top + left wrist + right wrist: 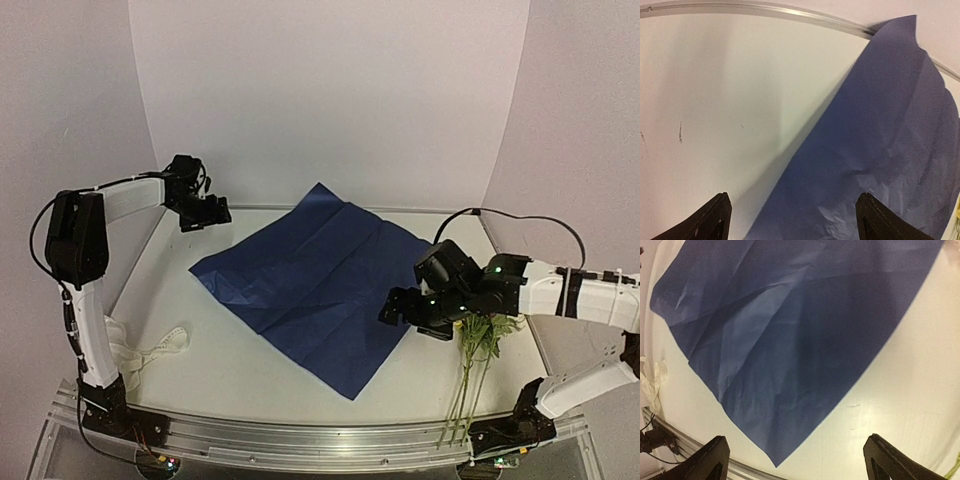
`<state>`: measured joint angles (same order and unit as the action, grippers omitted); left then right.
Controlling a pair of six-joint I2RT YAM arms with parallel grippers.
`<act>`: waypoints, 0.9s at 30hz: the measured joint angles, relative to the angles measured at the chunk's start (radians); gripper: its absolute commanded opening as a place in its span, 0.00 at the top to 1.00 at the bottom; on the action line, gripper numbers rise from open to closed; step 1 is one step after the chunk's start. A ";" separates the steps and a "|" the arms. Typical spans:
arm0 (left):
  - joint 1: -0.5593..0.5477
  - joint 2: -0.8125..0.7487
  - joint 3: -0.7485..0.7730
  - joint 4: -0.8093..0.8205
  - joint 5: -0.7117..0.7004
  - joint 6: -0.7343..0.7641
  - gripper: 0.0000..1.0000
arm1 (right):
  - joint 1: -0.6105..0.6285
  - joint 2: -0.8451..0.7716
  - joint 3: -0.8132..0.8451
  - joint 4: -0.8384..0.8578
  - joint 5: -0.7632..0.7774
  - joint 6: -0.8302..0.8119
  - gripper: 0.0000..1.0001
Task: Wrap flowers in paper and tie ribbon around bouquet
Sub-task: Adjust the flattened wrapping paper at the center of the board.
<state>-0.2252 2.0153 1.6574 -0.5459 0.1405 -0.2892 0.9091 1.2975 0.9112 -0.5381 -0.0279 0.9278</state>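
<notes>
With left gripper [790, 216] and right gripper [795, 455] both spread wide and empty, reach right for flowers [478, 338] at lower right. Pinch stems [463, 395] low, then lay diagonally across flat blue paper [320, 280] mid-frame. Save ribbon [170, 343], lower left, for last.

paper [310, 285]: big dark blue sheet, flat and creased, in the middle of the table [230, 380]
flowers [478, 335]: just right of the paper, thin stems pointing to the near edge
ribbon [160, 350]: pale strip at the left, apart from the paper
left gripper [208, 213]: near the paper's far left edge
right gripper [402, 308]: at the paper's right edge, beside the flowers
</notes>
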 measured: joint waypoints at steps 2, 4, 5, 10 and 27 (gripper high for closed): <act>-0.031 -0.037 -0.017 0.013 0.017 -0.024 0.11 | -0.036 -0.032 -0.010 -0.047 0.021 -0.007 0.02; -0.082 -0.075 -0.048 0.039 0.044 -0.054 0.11 | -0.074 -0.079 -0.045 -0.086 0.051 -0.010 0.02; -0.117 -0.091 -0.068 0.057 0.065 -0.072 0.11 | -0.089 -0.101 -0.061 -0.104 0.067 -0.009 0.02; -0.308 -0.114 -0.152 0.153 0.182 -0.164 0.10 | -0.137 -0.210 -0.152 -0.216 0.184 0.007 0.02; -0.617 0.250 0.015 0.224 0.227 -0.201 0.10 | -0.341 -0.267 -0.290 -0.314 0.332 -0.027 0.02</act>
<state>-0.8420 2.2652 1.6720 -0.3218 0.3672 -0.4903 0.5680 1.0305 0.6217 -0.8517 0.3040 0.9013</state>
